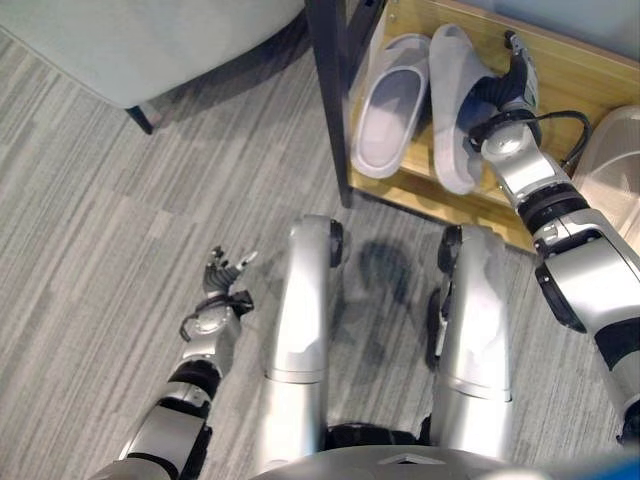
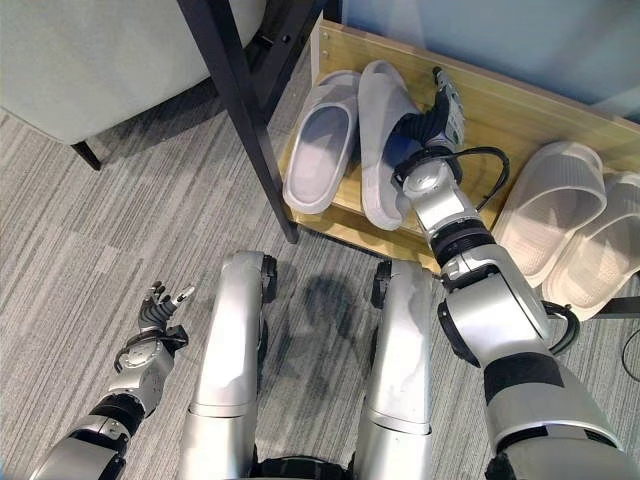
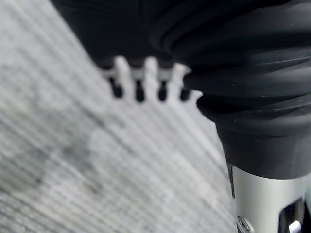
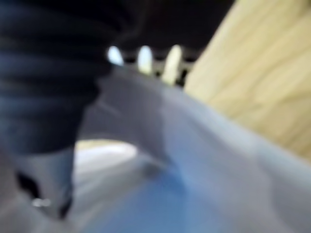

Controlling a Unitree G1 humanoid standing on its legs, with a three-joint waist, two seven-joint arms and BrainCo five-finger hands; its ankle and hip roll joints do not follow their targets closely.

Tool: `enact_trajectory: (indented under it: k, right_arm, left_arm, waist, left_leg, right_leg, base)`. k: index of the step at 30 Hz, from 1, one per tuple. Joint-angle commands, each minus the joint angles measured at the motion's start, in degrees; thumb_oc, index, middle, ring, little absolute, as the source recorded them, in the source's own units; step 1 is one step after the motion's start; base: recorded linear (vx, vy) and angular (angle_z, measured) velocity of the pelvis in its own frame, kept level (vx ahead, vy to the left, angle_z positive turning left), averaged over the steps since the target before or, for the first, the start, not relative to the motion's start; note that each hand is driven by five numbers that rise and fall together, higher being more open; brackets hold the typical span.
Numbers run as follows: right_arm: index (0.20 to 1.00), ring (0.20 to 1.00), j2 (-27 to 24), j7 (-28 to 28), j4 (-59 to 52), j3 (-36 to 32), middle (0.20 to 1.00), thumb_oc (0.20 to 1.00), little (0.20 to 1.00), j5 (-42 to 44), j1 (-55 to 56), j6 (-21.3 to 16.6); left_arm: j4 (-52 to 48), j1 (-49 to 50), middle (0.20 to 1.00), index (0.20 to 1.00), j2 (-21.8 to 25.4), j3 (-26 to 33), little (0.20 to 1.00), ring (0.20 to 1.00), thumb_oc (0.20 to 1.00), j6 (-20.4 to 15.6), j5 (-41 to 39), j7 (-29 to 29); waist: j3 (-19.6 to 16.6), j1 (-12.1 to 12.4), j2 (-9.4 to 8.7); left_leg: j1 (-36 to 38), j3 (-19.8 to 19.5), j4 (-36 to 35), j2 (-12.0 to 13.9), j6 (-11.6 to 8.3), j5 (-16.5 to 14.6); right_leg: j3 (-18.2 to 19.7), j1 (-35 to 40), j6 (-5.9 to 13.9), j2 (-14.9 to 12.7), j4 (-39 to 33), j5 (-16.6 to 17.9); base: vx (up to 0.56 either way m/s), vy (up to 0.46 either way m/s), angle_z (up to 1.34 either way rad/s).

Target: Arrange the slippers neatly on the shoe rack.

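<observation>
Now right hand (image 2: 432, 118) rests against tilted grey slipper (image 2: 381, 140) on shoe rack (image 2: 510, 110).

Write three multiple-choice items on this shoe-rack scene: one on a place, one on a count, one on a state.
1. Where is the right hand?
A. at the grey slipper on the wooden shelf
B. on the floor
C. on the sofa

2. How many slippers lie on the shelf in the right eye view?
A. two
B. four
C. six

3. How is the left hand?
A. holding a slipper
B. empty above the carpet
C. gripping the rack's black post

Key: 1 A, it rests against that tilted slipper; 2 B, a grey pair and a beige pair; 3 B, it holds nothing.
</observation>
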Motion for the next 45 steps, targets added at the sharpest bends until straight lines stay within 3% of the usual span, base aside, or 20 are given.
enact_trajectory:
  k: [1, 10, 19, 25, 30, 39, 45]
  right_arm:
    - [1.000, 1.000, 2.43, 0.60, -3.72, 2.06, 1.000, 1.000, 1.000, -2.08, -0.75, -0.16]
    - [1.000, 1.000, 3.33, -1.53, -10.23, -0.98, 1.000, 1.000, 1.000, -6.71, 5.55, 1.23]
    - [1.000, 1.000, -0.22, -9.49, -19.60, -9.89, 1.000, 1.000, 1.000, -15.82, 11.80, 5.60]
    - [1.000, 1.000, -1.01, -13.64, -22.16, -15.47, 1.000, 1.000, 1.000, -17.24, 14.81, 6.64]
    - [1.000, 1.000, 0.17, -15.07, -20.52, -15.99, 1.000, 1.000, 1.000, -13.43, 12.44, 5.13]
    - [1.000, 1.000, 6.31, -15.65, -15.29, -14.60, 1.000, 1.000, 1.000, 2.27, 7.29, -2.44]
    - [1.000, 1.000, 8.55, -16.59, -15.47, -13.85, 1.000, 1.000, 1.000, 5.10, 5.47, -3.51]
  left_arm:
    - [-1.11, 1.22, 1.000, 1.000, -0.92, -4.05, 1.000, 1.000, 1.000, -0.88, 1.17, -0.66]
    - [-2.44, 1.14, 1.000, 1.000, -1.46, -4.83, 1.000, 1.000, 1.000, -0.76, 3.58, 0.18]
    - [-4.10, 2.42, 1.000, 1.000, -2.38, -3.73, 1.000, 1.000, 1.000, -1.26, 6.12, 1.50]
    - [-3.69, 3.11, 1.000, 1.000, -2.78, -3.97, 1.000, 1.000, 1.000, -1.61, 7.72, 1.61]
    - [-2.65, 3.46, 1.000, 1.000, -2.64, -5.35, 1.000, 1.000, 1.000, -1.63, 8.48, 1.21]
    - [0.33, 3.07, 1.000, 1.000, -2.66, -7.82, 1.000, 1.000, 1.000, -1.17, 8.05, 0.83]
    - [0.26, 3.16, 1.000, 1.000, -2.52, -8.79, 1.000, 1.000, 1.000, -0.87, 8.57, 0.83]
  waist:
    - [-1.37, 2.76, 0.69]
    - [-1.37, 2.08, 0.59]
    - [-1.37, 1.34, 0.93]
    - [-1.37, 1.37, 1.29]
    - [-1.37, 1.88, 1.92]
    - [-1.37, 2.76, 2.68]
    - [-1.37, 2.82, 2.95]
  left_leg:
    - [0.10, 3.01, 2.59, -2.42, 6.92, -0.64]
    - [0.48, 3.38, 3.26, -2.35, 7.04, -0.75]
    - [0.78, 3.84, 3.92, -2.31, 7.19, -0.71]
    - [1.13, 4.12, 4.16, -2.54, 7.15, -0.37]
    - [0.47, 4.30, 4.57, -2.79, 7.24, -0.05]
    - [-0.07, 4.62, 4.88, -3.18, 7.19, 0.09]
    - [0.27, 4.81, 4.98, -3.02, 7.22, -0.09]
  right_leg:
    - [4.51, 2.83, -8.00, 1.36, -0.42, 9.38]
    - [4.97, 3.03, -7.96, 1.74, -0.13, 9.69]
    - [5.14, 3.06, -8.01, 2.14, 0.57, 9.68]
    - [5.15, 3.45, -7.88, 2.09, 0.97, 9.72]
    - [5.60, 3.21, -7.56, 2.13, 1.38, 10.37]
    - [6.38, 3.44, -7.52, 2.22, 2.14, 10.63]
    - [6.89, 3.84, -7.55, 2.51, 2.31, 11.09]
  base:
    - [0.00, 0.000, 0.00]
    - [0.00, 0.000, 0.00]
    - [0.00, -0.001, 0.00]
    - [0.00, 0.000, 0.00]
    - [0.00, 0.000, 0.00]
    - [0.00, 0.000, 0.00]
    - [0.00, 0.000, 0.00]
